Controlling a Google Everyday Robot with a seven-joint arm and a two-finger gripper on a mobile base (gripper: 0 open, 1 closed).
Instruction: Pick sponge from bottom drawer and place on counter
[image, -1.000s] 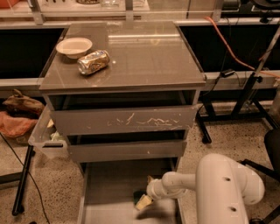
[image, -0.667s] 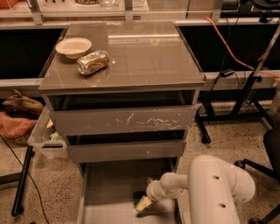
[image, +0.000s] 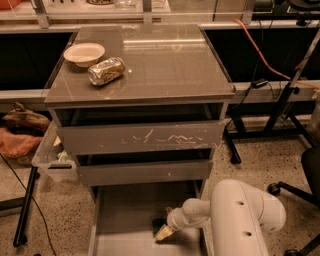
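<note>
The bottom drawer (image: 125, 217) is pulled open at the foot of the grey cabinet. The sponge (image: 158, 222) lies on its floor toward the right, showing as a small dark green patch; little of its yellow layer can be made out. My gripper (image: 164, 232) reaches down into the drawer from the right and sits right at the sponge, touching or just over it. My white arm (image: 240, 215) fills the lower right. The counter (image: 170, 60) is the glossy grey-brown top of the cabinet.
A crushed golden can (image: 106, 71) and a cream bowl (image: 84, 53) sit on the counter's left part. The two upper drawers are pushed in. A clear bin (image: 50, 156) hangs at the cabinet's left. A chair base (image: 300, 185) and stand legs are at the right.
My arm's large link has swung a little to the left, closer to the drawer. The gripper has stayed at the sponge, which has not moved.
</note>
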